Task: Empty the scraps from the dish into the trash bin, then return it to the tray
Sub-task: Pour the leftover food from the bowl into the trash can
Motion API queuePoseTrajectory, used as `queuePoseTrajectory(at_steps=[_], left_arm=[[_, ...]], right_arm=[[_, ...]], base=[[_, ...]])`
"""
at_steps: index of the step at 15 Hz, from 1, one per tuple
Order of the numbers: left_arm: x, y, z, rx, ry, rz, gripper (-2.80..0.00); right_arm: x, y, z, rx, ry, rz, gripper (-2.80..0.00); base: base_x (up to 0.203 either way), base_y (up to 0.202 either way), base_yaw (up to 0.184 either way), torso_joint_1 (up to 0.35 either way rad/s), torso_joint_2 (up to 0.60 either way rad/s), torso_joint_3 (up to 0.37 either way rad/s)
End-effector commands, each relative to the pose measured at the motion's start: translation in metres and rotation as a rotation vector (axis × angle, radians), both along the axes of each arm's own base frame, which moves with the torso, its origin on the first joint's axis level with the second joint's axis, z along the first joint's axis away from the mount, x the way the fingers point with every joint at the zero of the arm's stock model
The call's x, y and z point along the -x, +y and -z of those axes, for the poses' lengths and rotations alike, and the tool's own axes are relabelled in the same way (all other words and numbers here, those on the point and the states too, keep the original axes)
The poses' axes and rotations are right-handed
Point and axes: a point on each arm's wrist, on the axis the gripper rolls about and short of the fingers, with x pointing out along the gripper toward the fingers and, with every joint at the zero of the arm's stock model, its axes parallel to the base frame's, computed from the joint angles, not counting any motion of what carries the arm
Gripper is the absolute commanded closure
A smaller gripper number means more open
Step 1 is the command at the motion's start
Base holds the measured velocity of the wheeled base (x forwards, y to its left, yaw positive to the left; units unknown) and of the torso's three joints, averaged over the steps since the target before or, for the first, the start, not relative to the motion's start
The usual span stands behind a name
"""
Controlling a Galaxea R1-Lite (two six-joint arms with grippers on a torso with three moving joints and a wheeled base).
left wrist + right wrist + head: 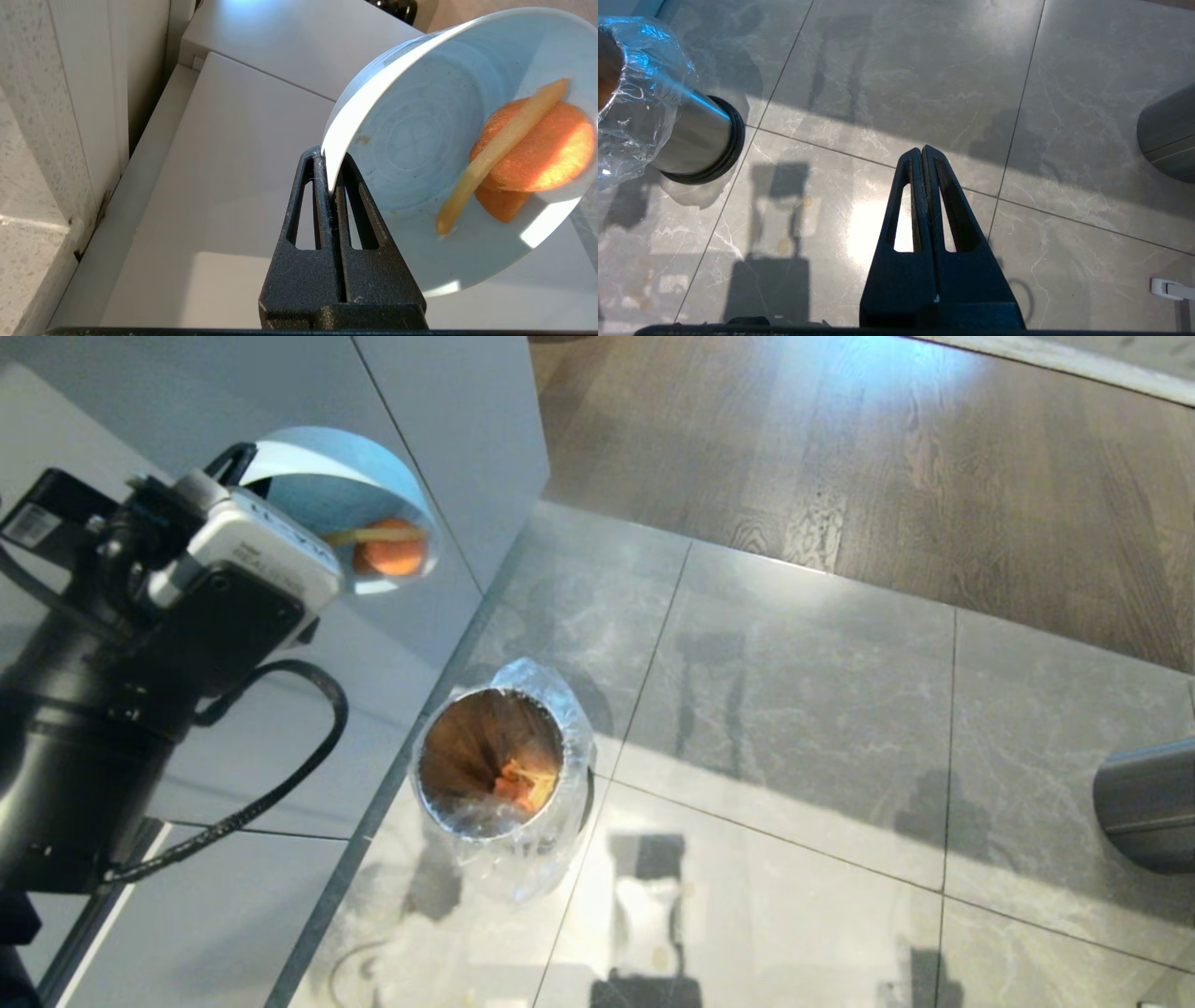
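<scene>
The left gripper [332,184] has its jaws pinched tight on the rim of the dish [420,154], a small pale blue-white bowl tipped steeply on its side so its mouth faces outward. Inside the bowl the scraps [502,149] cling near the lower wall: a thin yellow stick lying across round orange slices. In the head view the left gripper [245,467] and bowl [345,499] sit at about ten o'clock, in front of a pale grey cabinet [448,411], with the trash bin [495,765] lower down near the centre, standing on the grey marble floor [794,709] just beside the cabinet's edge. Its coppery inside already holds some orange and yellow bits, and a crinkled clear liner wraps its rim. A grey steel cylinder [1148,803] stands at three o'clock. The right gripper [923,151] hangs over bare floor tiles, jaws pressed together and holding nothing.
</scene>
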Motion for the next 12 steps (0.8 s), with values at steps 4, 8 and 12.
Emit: queuePoseTrajectory(at_steps=[4, 8, 12], left_arm=[[0.0014, 0.0005, 0.002, -0.002, 0.001, -0.002, 0.0], [-0.0008, -0.0006, 0.004, -0.008, 0.01, -0.004, 0.0], [0.0, 0.0001, -0.0001, 0.004, -0.004, -0.005, 0.0]], right_arm=[[0.0, 0.0, 0.0002, 0.0, 0.0, 0.0, 0.0], [0.0, 0.0, 0.0, 0.0, -0.001, 0.0, 0.0], [0.0001, 0.0, -0.0002, 0.0, -0.002, 0.0, 0.0]], base=[[0.0, 0.0, 0.0, 0.0, 0.0, 0.0], [0.0, 0.0, 0.0, 0.0, 0.0, 0.0], [0.0, 0.0, 0.0, 0.0, 0.0, 0.0]])
